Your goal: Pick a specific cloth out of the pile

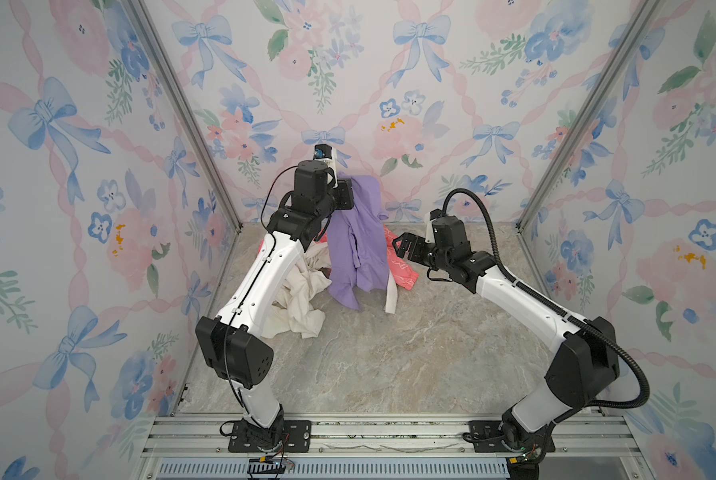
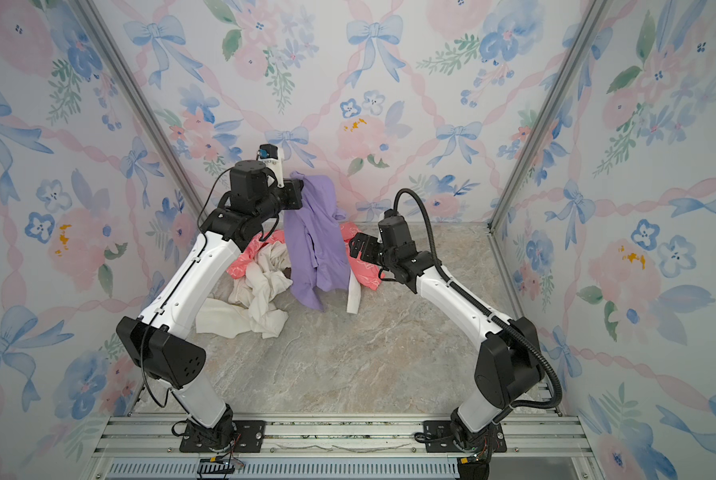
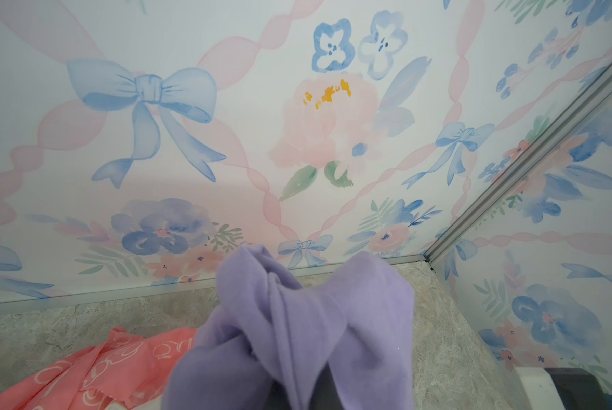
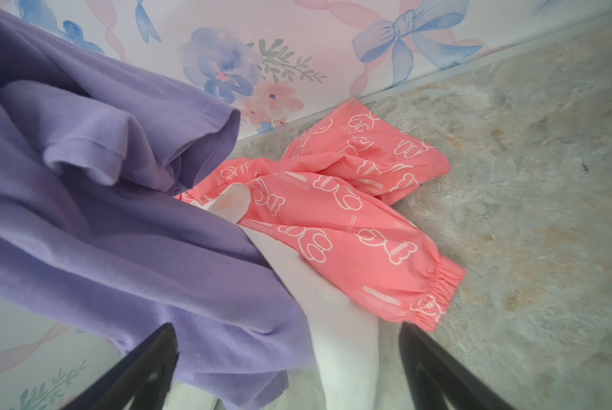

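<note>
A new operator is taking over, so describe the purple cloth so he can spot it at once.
Look to the back wall in a top view, where the left gripper is raised, shut on the cloth. It hangs down over the pile on the table. It is plain lavender, unlike the printed pink garment and cream shirt below.

Both top views sit high at the front, tilted down toward the back wall [image 1: 356, 83], wide, showing nearly the same whole scene; left wrist view faces that wall, very near the cloth [image 3: 297, 337]; right wrist view angles down at the table [image 4: 528, 177], close; all four share the cloth and pink garment [image 4: 350, 220].
</note>
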